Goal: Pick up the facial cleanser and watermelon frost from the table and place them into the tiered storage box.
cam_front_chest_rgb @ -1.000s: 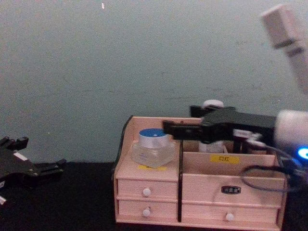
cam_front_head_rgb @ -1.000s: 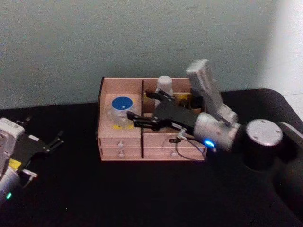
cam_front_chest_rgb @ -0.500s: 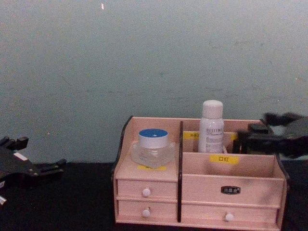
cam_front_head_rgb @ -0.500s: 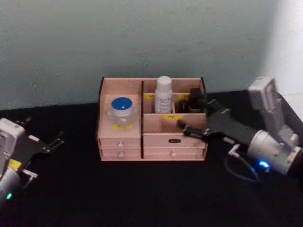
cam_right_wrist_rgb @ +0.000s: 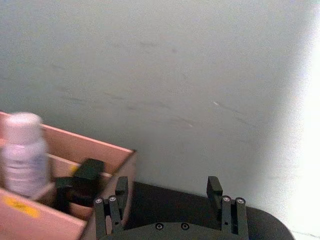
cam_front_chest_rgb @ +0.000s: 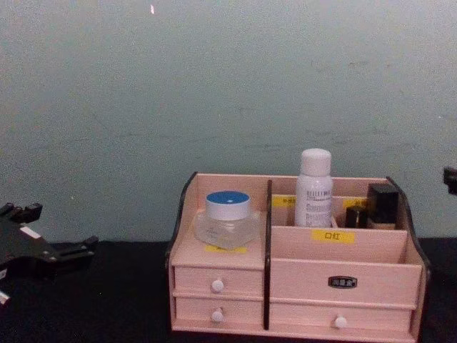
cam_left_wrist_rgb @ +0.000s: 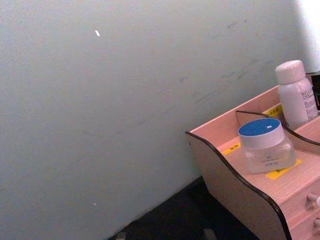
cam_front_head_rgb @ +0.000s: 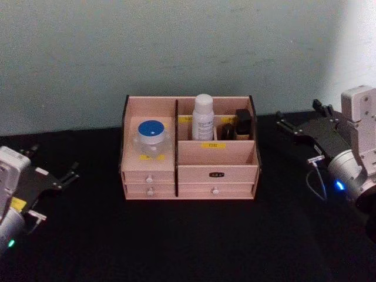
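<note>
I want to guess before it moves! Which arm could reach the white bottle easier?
Probably right: the right gripper is open near the tiered storage box's end where the facial cleanser stands; the left gripper sits past the other end.

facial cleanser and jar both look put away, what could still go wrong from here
The facial cleanser stands tall in a rear compartment of the tiered storage box, so a knock could tip it. The watermelon frost sits on the open left shelf with no front wall. The open right gripper is off to the right, empty.
</note>
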Robot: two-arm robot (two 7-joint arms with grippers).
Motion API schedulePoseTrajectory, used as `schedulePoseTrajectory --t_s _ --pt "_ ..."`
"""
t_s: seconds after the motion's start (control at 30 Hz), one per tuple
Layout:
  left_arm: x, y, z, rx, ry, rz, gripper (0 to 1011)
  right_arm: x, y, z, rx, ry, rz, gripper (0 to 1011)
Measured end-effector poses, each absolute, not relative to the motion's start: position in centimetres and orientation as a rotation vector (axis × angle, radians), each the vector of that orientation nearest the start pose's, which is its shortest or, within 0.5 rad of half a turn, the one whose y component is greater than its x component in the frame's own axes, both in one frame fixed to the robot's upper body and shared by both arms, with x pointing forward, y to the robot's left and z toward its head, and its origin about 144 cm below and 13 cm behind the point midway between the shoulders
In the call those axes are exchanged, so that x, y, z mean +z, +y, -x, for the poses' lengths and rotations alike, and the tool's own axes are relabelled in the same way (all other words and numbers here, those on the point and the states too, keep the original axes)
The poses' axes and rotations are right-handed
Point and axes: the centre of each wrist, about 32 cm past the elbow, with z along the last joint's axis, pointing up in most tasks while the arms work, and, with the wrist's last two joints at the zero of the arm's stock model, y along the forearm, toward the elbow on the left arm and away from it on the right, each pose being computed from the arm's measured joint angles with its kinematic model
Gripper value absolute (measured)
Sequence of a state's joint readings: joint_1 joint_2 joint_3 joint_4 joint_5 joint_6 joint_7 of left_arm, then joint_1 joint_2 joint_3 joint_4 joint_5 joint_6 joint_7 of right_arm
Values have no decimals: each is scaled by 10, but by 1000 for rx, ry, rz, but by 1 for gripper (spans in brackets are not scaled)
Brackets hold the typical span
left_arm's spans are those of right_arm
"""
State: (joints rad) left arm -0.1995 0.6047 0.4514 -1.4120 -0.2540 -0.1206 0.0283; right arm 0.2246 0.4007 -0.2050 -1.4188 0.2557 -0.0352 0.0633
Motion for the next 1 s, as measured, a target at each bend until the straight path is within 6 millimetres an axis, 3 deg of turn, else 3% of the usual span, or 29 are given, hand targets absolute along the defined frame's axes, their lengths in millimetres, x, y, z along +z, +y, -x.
schedulePoseTrajectory --t_s 0.53,1.0 --pt "1140 310 -489 1248 -285 -304 1001 1129 -288 -531 -1448 -141 251 1002" --pt "1140 310 -489 1248 -285 -304 1001 1127 -288 -532 -1450 -139 261 1002"
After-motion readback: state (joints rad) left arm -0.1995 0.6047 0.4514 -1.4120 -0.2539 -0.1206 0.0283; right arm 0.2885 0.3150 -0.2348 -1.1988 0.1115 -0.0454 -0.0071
